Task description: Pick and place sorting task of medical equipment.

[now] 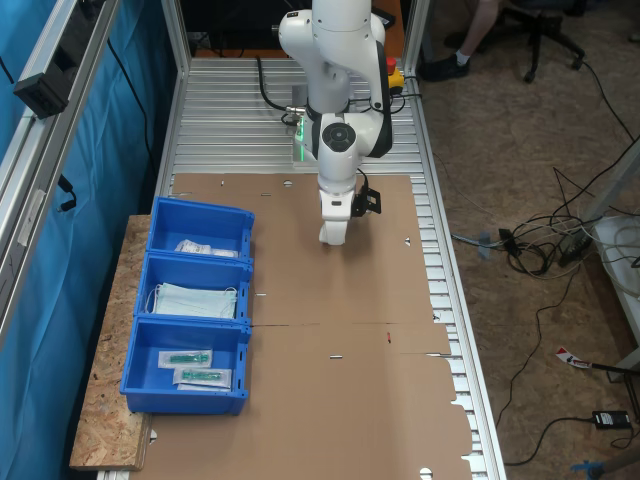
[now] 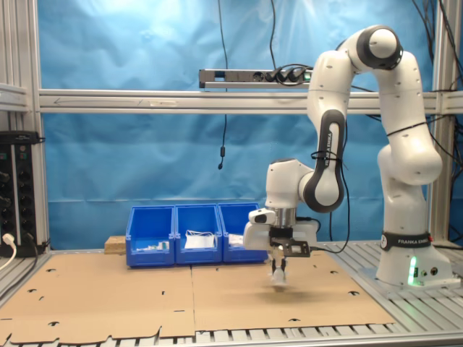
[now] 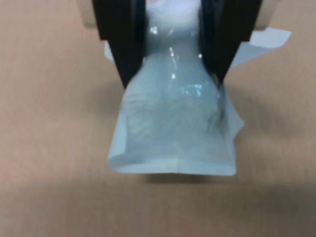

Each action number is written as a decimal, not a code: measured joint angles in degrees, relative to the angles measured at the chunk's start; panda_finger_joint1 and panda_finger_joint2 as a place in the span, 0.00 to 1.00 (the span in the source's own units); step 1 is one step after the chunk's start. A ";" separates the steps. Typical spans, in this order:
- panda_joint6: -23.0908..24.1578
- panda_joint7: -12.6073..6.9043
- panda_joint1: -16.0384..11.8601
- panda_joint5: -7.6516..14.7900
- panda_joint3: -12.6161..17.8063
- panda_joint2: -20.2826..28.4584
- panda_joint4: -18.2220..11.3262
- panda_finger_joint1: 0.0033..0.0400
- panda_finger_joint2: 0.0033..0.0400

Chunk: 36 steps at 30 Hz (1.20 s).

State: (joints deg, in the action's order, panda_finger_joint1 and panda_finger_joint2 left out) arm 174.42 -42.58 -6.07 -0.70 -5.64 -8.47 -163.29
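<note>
One white packet (image 3: 173,128) hangs in the gripper (image 3: 173,44), pinched between its two black fingers (image 3: 121,39). It is see-through, shiny and crinkled, with a flat sealed edge. It hangs just above the cardboard (image 2: 217,293). Farther back are three blue bins (image 2: 192,235).

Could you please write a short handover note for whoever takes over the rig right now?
Gripper: shut on the white translucent plastic packet, which hangs from the fingers just above the brown cardboard sheet.
Three blue plastic bins stand in a row at the first exterior view's left: one holds white packets, the middle one light-blue face masks, the third clear packets with green items.
Done: packet grasped.
Left: carry it over, probably to the white-packet bin, and release.
</note>
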 joint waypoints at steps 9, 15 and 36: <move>-12.35 0.00 0.00 0.00 0.35 11.74 -0.04 0.12 0.12; -21.49 0.00 -0.01 0.00 1.20 19.36 0.66 0.12 0.12; -47.57 0.00 -9.35 0.00 -0.19 37.08 6.62 0.12 0.12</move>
State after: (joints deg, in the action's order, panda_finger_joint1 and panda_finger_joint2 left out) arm 126.86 -42.58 -15.42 -0.70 -5.84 28.61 -156.67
